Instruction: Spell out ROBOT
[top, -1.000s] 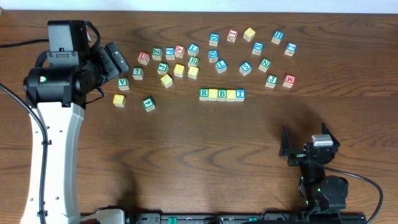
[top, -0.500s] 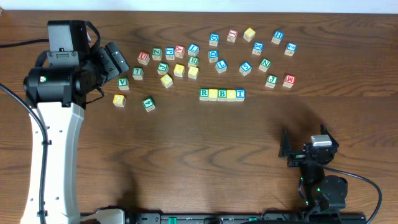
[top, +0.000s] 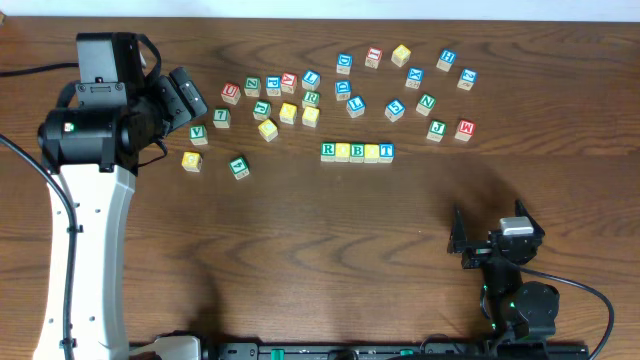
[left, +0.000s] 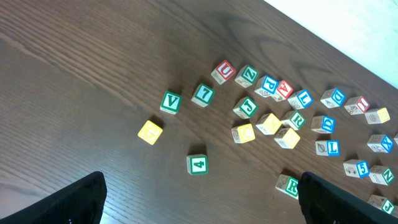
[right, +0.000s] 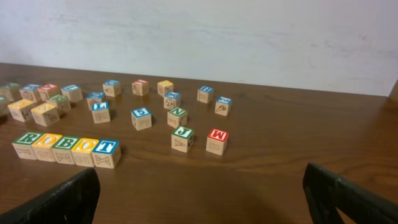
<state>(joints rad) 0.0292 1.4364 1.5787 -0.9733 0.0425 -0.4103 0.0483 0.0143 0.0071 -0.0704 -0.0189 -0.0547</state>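
I see the left fingers (left: 74, 202) spread wide w/ nothing btwn them, hanging over the dark wooden surface (top: 300, 250) above the left-hand scatter of small wooden letter cubes (top: 288, 113). The right fingers (right: 348, 199) are fully apart too and empty, well above the table around mid-depth on the right. A row of five cubes sits mid-surface, touching side by side: green-edged R cube (right: 26, 145), yellow O cube (right: 46, 147), green-edged B cube (right: 65, 150), second yellow O cube (right: 84, 151), blue-edged T cube (right: 106, 154). On the right wrist cam I read ROBOT. Both fingers are well apart from the row.
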